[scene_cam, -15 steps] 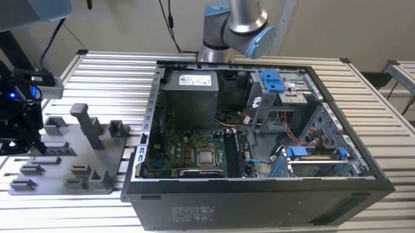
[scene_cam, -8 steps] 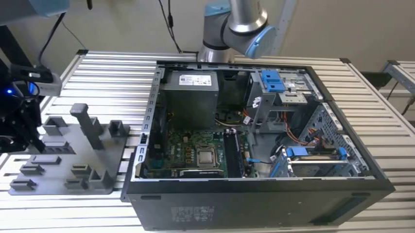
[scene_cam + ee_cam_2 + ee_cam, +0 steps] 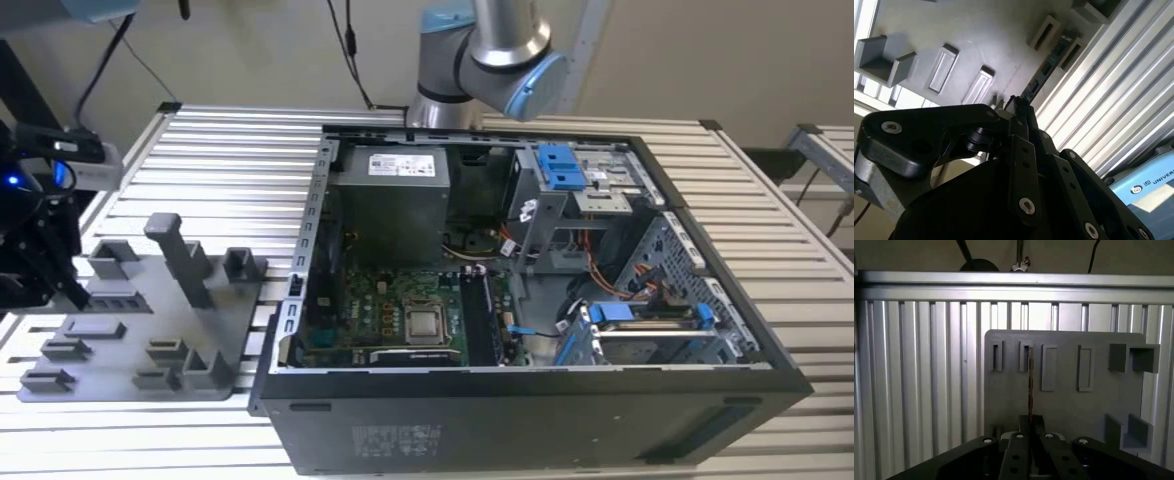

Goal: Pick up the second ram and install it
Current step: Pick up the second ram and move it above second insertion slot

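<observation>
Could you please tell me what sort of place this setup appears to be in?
Probably a robotics lab or test cell for computer assembly: an open desktop computer case lies on a slatted aluminium table, beside a grey fixture plate, and the hand grips the second ram.

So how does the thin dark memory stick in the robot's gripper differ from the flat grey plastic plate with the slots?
The thin dark memory stick is a narrow strip seen edge-on; the flat grey plastic plate is broad, with slots and raised blocks. The stick is dark, the plate pale grey. The stick is clamped in the gripper; the plate lies on the slatted metal table. Both are flat and straight-edged.
</observation>
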You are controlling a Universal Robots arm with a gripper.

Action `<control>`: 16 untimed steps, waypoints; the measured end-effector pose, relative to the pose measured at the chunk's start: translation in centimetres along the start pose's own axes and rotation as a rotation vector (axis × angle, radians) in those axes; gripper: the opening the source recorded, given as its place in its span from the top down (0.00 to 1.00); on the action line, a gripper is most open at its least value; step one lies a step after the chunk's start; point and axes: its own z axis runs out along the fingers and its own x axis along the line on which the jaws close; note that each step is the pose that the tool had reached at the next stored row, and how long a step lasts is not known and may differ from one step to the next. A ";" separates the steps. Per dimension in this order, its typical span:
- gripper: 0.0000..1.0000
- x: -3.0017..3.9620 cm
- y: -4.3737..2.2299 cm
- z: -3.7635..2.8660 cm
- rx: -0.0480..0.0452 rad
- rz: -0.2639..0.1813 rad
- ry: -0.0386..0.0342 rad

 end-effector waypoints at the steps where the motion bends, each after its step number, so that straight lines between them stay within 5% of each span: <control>1: 0.86 0.00 0.00 -0.09 0.0000 0.000 0.0000; 16: 0.86 -0.02 -0.02 -1.66 0.0000 0.000 0.0000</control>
